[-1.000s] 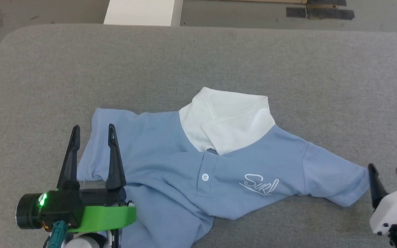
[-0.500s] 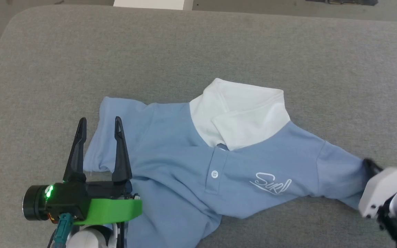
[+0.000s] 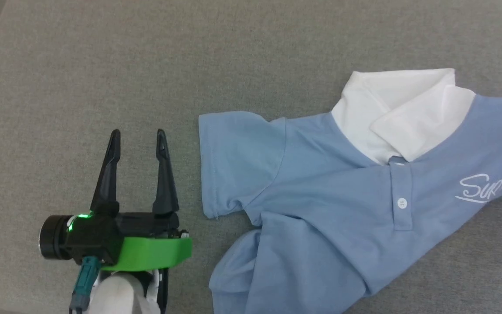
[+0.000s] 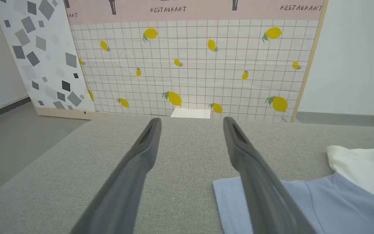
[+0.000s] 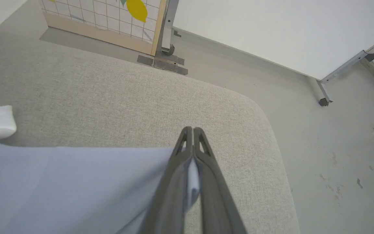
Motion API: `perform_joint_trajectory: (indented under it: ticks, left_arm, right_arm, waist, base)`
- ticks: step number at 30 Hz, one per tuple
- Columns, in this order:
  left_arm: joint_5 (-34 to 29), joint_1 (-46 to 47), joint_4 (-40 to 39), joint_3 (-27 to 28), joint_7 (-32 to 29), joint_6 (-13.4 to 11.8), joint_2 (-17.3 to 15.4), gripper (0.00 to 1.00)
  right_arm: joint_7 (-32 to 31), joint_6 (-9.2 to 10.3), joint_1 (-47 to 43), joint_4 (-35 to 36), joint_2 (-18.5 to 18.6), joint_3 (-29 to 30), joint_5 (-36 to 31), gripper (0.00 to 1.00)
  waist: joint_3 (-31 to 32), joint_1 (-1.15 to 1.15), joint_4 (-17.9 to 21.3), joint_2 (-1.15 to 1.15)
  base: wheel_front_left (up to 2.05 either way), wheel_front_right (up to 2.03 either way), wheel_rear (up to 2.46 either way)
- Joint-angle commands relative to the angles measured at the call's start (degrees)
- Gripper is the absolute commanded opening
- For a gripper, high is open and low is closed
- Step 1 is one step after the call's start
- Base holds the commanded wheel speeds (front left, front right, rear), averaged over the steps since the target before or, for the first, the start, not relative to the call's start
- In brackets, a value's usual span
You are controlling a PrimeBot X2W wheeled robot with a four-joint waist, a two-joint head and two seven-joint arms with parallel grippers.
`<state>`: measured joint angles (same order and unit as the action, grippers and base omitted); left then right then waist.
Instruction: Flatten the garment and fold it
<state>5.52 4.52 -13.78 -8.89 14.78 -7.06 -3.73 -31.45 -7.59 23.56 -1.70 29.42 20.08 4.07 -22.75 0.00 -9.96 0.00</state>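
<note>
Writing: the garment [image 3: 320,209] carries a white cursive logo [image 3: 484,187] on its chest. The letters "Sur" are legible and the remainder is harder to read. In the left wrist view, a lemon-patterned backdrop panel [image 4: 190,65] beyond the garment bears the word "RESTAURANT" [image 4: 167,9] twice along its pink top band.

Garment: light blue polo shirt lying front-up and creased on the grey padded surface [image 3: 103,65]. Its white collar [image 3: 403,109] is at the far side, and one white button [image 3: 402,203] shows on the placket below the collar.

Left gripper [image 3: 137,133]: fingers spread wide apart, holding nothing. It stands just beside the garment's sleeve [image 3: 233,161], on the side away from the collar, clear of the cloth.

Right gripper [image 5: 193,130]: fingers pressed together, with a fold of the garment's blue fabric pinched between them at the cloth's outer edge, on the logo side.
</note>
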Motion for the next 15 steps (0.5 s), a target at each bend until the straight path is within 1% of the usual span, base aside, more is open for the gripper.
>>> perform_joint_trajectory:
  ticks: [1, 3, 4, 5, 6, 11, 15]
  left_arm:
    - [-0.1, 1.3, 0.4, -0.4, 0.2, 0.4, 0.3, 1.00]
    - [0.1, 2.2, 1.0, -1.0, 0.2, 0.7, 0.4, 1.00]
    - [0.2, 2.6, 1.4, -1.3, 0.2, 0.8, 0.5, 1.00]
    - [0.2, 3.0, 1.6, -1.4, 0.2, 0.9, 0.5, 1.00]
    - [0.2, 3.4, 1.9, -1.4, 0.2, 0.9, 0.6, 1.00]
    - [0.2, 3.7, 3.1, -0.6, 0.2, 1.4, 0.6, 1.00]
    - [-0.1, 2.5, 3.5, 0.5, 0.2, 1.9, 0.3, 1.00]
  right_arm:
    - [0.7, 0.10, 0.8, -1.6, -0.4, 0.2, -0.4, 0.00]
    - [1.3, 0.10, 1.0, -3.8, -1.2, 0.3, -0.8, 0.00]
    - [1.7, 0.10, 0.9, -4.9, -1.9, 0.4, -0.9, 0.37]
    - [2.3, 0.10, 0.9, -5.6, -2.4, 0.4, -1.1, 0.48]
    - [3.0, 0.10, 0.9, -6.4, -3.1, 0.7, -1.3, 1.00]
    - [6.5, 0.10, 1.0, -8.0, -6.1, 1.0, -0.8, 1.00]
    - [9.4, 0.10, 0.3, -5.2, -8.7, 0.9, 0.8, 1.00]
  waist:
    - [-1.4, 0.00, -0.6, 0.00]
    - [-1.7, 0.00, -0.6, 0.00]
    - [-1.8, 0.00, -0.5, 0.00]
    - [-1.8, 0.00, -0.3, 0.00]
    - [-1.6, 0.00, -0.1, 0.00]
    - [0.8, 0.00, 1.8, 0.00]
    - [3.8, 0.00, 3.3, 0.00]
  base:
    - [0.00, 0.00, 0.00]
    - [0.00, 0.00, 0.00]
    - [0.00, 0.00, 0.00]
    - [0.00, 0.00, 0.00]
    - [0.00, 0.00, 0.00]
    - [0.00, 0.00, 0.00]
    - [0.00, 0.00, 0.00]
